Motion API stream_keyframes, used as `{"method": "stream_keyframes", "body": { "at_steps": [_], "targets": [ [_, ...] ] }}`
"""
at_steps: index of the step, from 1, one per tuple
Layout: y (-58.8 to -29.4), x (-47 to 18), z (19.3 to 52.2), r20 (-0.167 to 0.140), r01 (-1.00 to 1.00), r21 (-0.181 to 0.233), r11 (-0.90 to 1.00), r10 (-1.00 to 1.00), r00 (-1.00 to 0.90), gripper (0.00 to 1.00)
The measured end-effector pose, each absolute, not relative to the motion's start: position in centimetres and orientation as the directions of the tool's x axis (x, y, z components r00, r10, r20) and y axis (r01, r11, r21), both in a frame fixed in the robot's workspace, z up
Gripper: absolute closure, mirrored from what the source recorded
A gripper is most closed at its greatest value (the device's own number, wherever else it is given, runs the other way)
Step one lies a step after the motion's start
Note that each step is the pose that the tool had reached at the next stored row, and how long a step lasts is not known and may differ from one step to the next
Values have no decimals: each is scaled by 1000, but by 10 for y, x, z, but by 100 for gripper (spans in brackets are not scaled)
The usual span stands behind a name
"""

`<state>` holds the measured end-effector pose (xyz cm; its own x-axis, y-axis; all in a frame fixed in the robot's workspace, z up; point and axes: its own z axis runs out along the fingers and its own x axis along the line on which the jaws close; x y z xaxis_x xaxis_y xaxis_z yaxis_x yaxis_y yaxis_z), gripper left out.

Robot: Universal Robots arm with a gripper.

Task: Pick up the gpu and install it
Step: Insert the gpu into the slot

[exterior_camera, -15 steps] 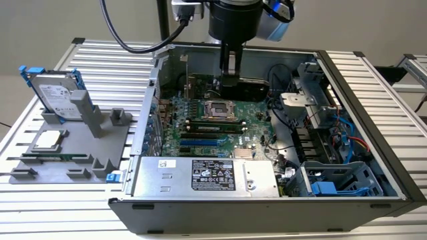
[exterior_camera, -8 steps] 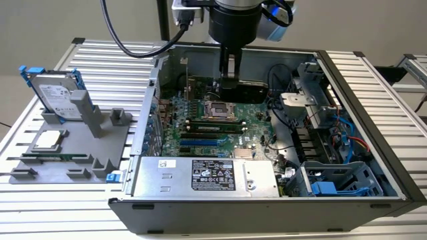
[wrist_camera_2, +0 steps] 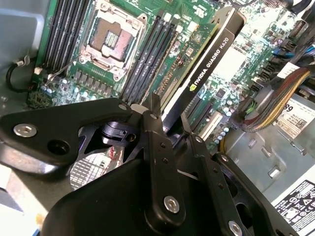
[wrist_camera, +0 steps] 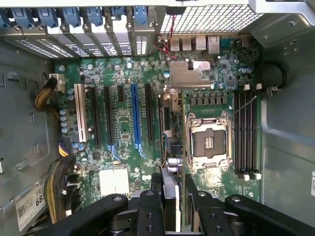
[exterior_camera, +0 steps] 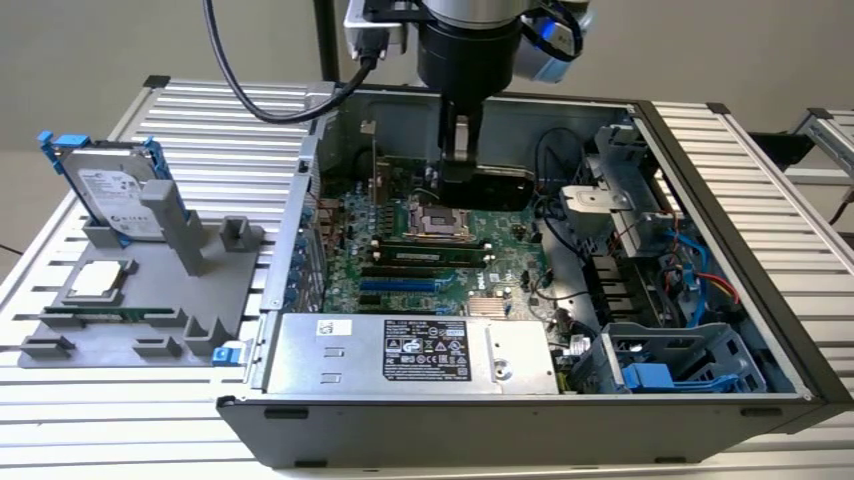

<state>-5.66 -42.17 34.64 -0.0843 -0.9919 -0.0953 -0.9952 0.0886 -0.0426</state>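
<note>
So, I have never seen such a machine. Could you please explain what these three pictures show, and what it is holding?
It is one robot arm working over an open computer case. The exterior view comes from a camera standing off the arm. Both wrist views come from cameras riding on the arm, looking down past its black claw at the green motherboard. The claw is shut on the gpu, a flat card with a black cooler, held on edge above the board. Beside the case, at the exterior view's left, a grey parts stand on the slatted table holds a hard drive upright in a blue frame.
</note>
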Motion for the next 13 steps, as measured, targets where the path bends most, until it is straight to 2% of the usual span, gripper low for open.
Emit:
{"method": "stream_keyframes", "body": {
  "at_steps": [13],
  "targets": [
    [-422, -57, 342, -95, -995, -43, 89, -992, -84, 100]
  ]
}}
